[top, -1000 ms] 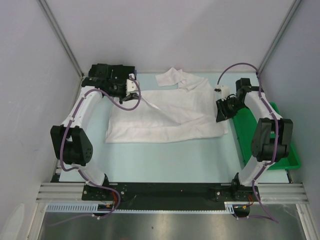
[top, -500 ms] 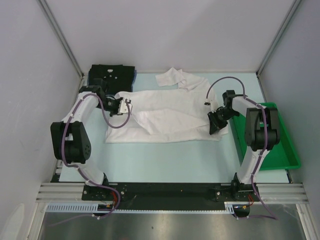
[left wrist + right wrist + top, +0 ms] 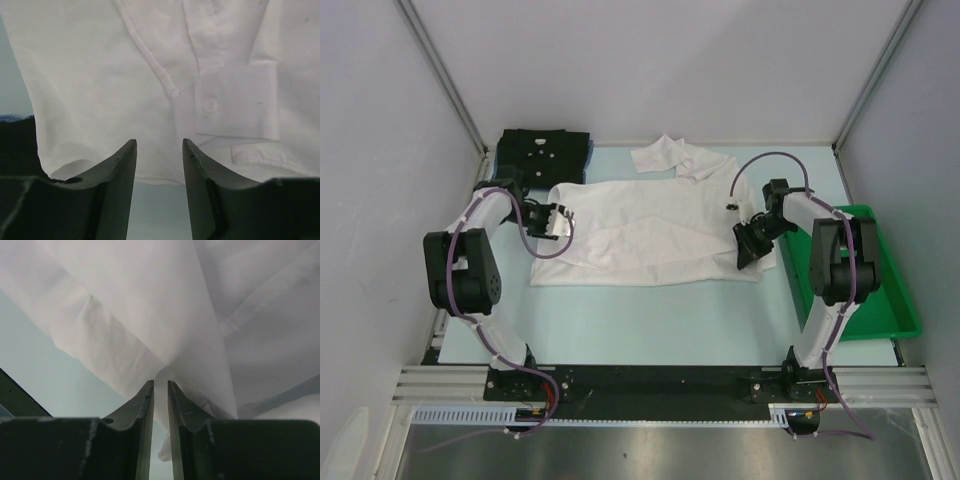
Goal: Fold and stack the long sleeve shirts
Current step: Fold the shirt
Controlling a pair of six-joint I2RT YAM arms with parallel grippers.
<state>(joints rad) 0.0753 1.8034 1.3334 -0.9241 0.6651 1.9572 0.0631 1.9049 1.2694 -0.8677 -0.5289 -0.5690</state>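
Shirts counted: two. One white shirt (image 3: 650, 225) lies spread just beside the one green tray (image 3: 885, 300); one black shirt (image 3: 542, 152) sits well apart from the tray. Right gripper (image 3: 747, 252), near the tray, pinches the white shirt's edge. Left gripper (image 3: 558, 215), at the shirt's side away from the tray: jaws apart, holding nothing.

light: bright, even, from overhead | shadows: faint, soft-edged | glare: dull sheen on metal strip (image 3: 670, 452), bottom of top view | white shirt (image 3: 125, 300) pale, low-contrast in wrist views | focus: top view sharp

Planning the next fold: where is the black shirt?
In the top view, the black shirt lies at the table's far left corner, just beyond the left gripper, near the white shirt.
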